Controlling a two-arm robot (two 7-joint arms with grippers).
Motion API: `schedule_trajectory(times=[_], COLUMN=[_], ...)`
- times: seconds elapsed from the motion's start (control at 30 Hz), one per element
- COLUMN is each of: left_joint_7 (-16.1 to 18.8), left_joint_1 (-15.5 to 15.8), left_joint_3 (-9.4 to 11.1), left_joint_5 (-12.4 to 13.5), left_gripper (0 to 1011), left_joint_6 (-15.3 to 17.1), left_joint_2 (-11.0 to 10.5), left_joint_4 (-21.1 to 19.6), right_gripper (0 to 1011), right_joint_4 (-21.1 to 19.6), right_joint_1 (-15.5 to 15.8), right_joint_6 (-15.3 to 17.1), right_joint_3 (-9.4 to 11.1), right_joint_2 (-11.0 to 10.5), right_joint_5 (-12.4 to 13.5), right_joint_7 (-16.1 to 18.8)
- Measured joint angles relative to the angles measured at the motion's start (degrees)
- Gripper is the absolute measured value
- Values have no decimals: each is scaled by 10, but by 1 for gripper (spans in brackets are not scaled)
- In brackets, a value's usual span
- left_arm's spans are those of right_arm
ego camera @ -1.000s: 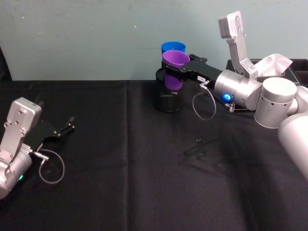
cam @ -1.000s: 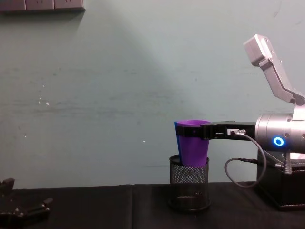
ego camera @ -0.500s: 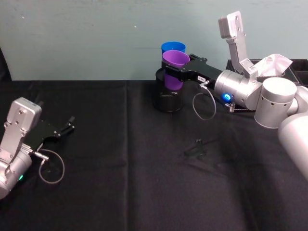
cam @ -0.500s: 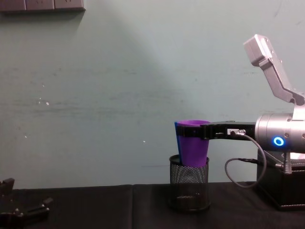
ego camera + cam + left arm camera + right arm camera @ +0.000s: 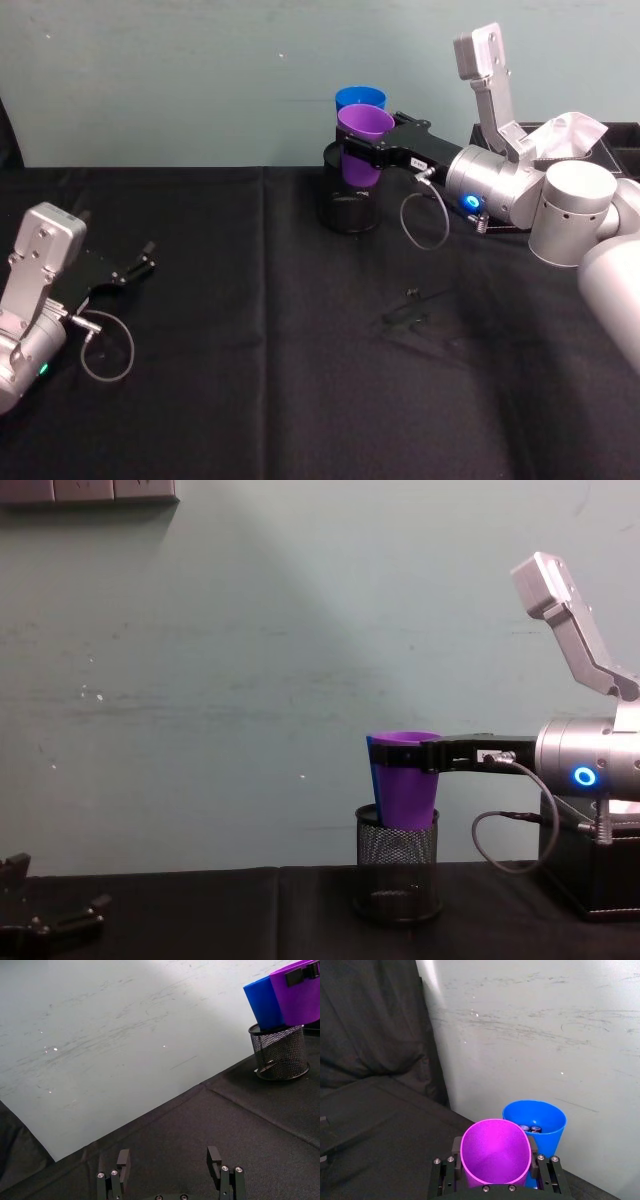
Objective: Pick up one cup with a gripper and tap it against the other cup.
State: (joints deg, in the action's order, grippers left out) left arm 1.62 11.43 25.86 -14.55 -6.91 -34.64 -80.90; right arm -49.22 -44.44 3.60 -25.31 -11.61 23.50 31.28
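My right gripper (image 5: 345, 152) is shut on the purple cup (image 5: 362, 130) and holds it upright in the air above a black mesh pen holder (image 5: 348, 212). The blue cup (image 5: 360, 98) stands just behind it, its base on top of the mesh holder (image 5: 280, 1052). In the right wrist view the purple cup (image 5: 495, 1152) sits between my fingers with its rim overlapping the blue cup (image 5: 540, 1120); I cannot tell whether they touch. From the chest the purple cup (image 5: 405, 795) hides most of the blue one. My left gripper (image 5: 140, 262) rests open at the table's left.
A black box (image 5: 600, 870) with a crumpled white cloth (image 5: 565, 135) stands at the back right, close to my right arm. A small dark clip-like object (image 5: 410, 305) lies mid-table. The teal wall rises right behind the cups. Black cloth covers the table.
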Motion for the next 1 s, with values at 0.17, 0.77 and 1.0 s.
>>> schedule_trajectory(times=[0.17,0.77,1.0], left_joint_7=[0,0,0], left_joint_1=[0,0,0], left_joint_3=[0,0,0], left_joint_5=[0,0,0], left_gripper=[1000,1000,1000], left_joint_6=[0,0,0], left_joint_2=[0,0,0], left_joint_4=[0,0,0], right_gripper=[731,731,731], right_joint_4=[0,0,0], right_joint_1=[0,0,0], right_joint_6=[0,0,0], right_joint_3=[0,0,0], right_joint_2=[0,0,0], right_joint_5=[0,0,0], right_joint_7=[0,0,0])
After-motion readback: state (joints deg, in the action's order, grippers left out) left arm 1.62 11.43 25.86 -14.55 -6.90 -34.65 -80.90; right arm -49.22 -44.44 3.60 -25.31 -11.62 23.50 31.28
